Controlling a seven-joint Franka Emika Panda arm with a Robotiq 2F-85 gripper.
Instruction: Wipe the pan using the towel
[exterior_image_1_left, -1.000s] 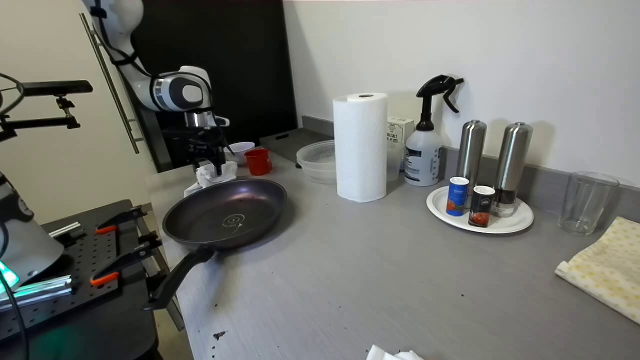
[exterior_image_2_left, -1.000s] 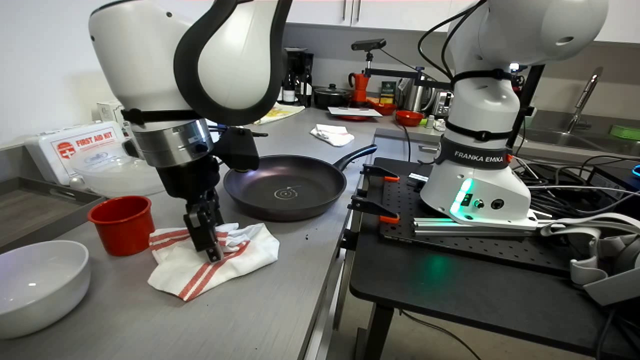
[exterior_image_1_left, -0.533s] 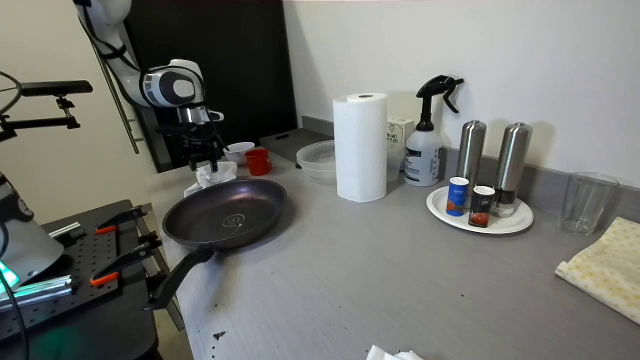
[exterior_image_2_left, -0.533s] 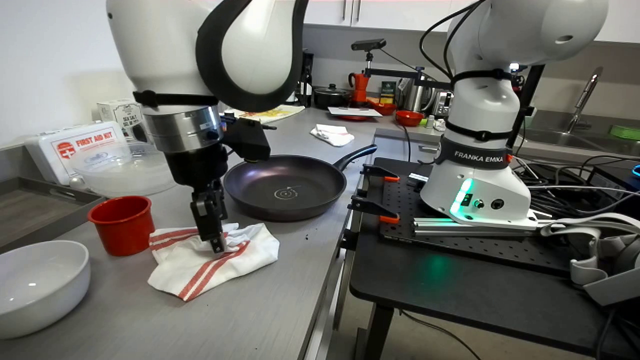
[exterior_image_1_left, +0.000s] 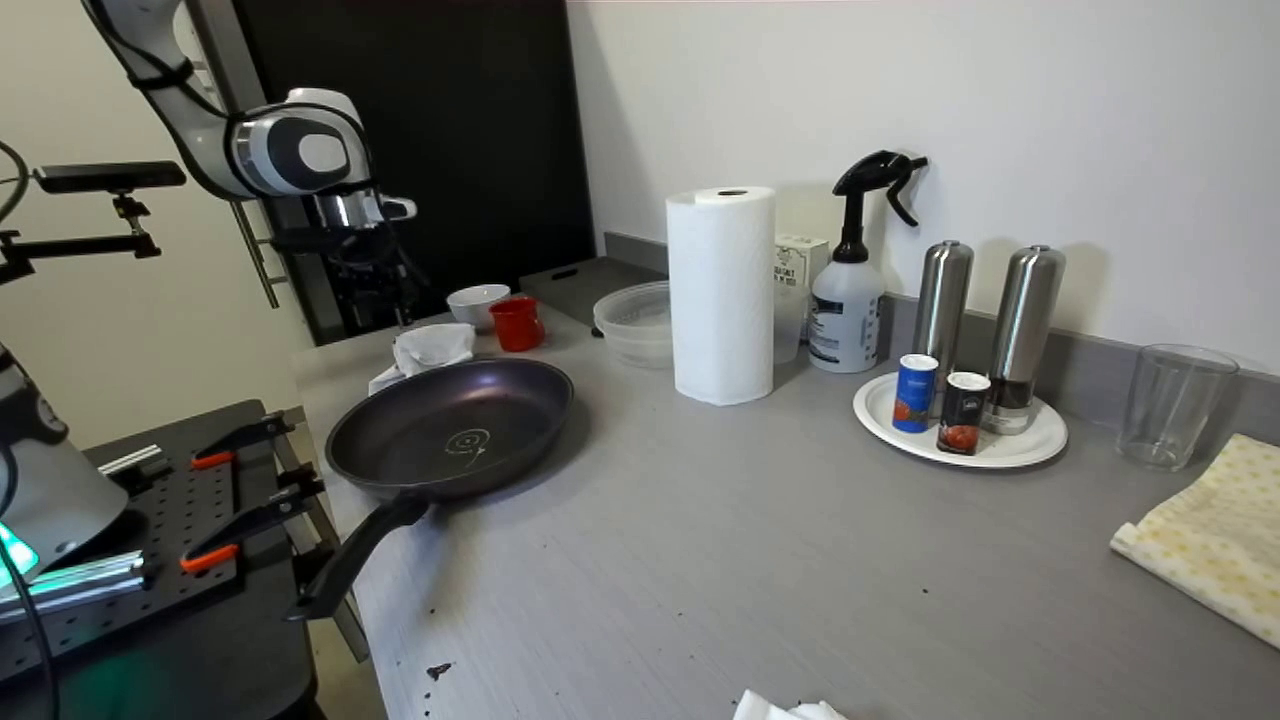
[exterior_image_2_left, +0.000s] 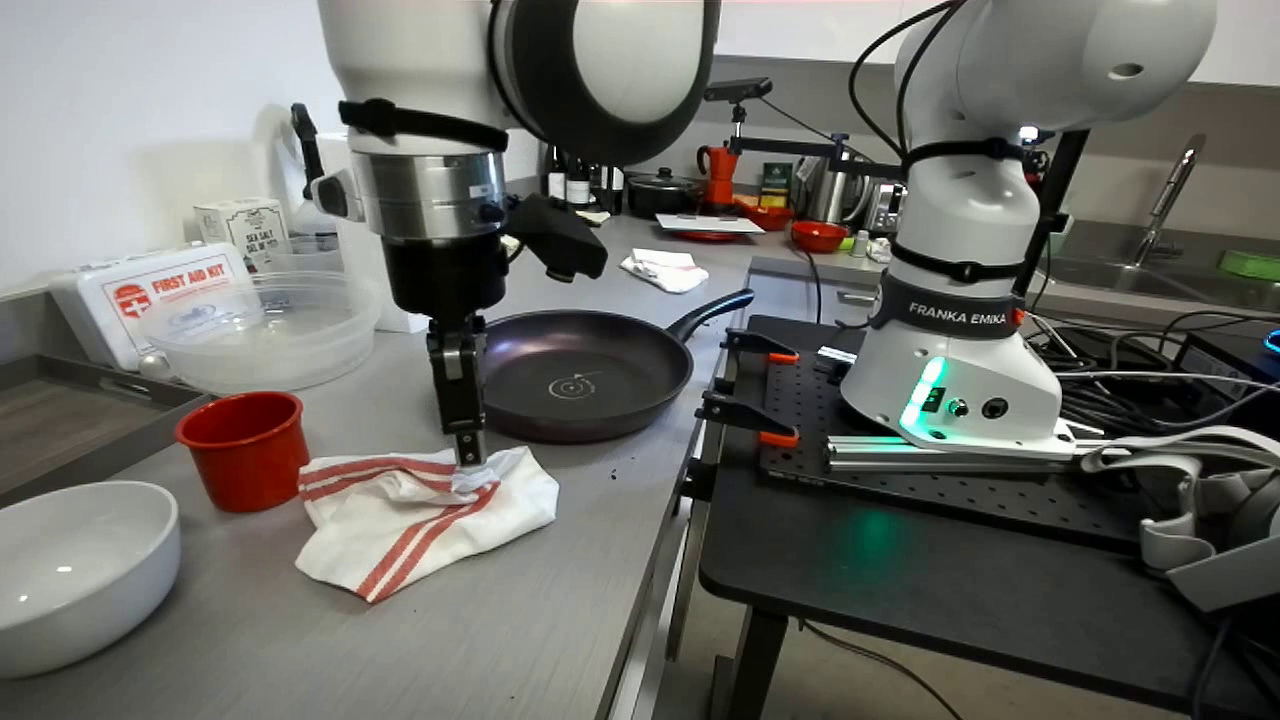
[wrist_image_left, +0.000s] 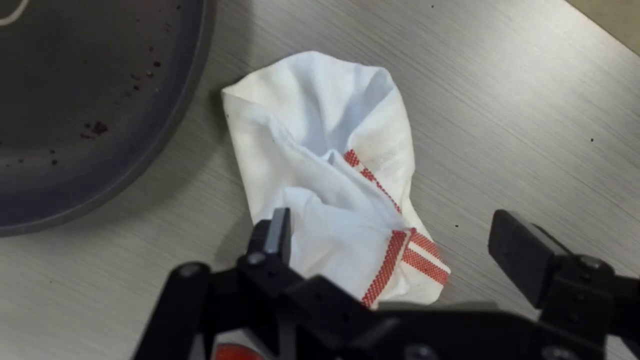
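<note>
the gripper (wrist_image_left: 391, 217) is suspended, fingers spread wide, above the red-striped white dish towel (exterior_image_2_left: 425, 525); the frying pan (exterior_image_2_left: 590, 374) is set just beyond it, to the right, in an exterior view.

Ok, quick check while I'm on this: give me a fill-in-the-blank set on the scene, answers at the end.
The towel is white with stripes of ____.
In the wrist view, the tool is not shut but ____.
In an exterior view, the cup appears between the towel and a round white ____.
The handle of the pan is coloured ____.
Missing words: red; open; bowl; black.
</note>
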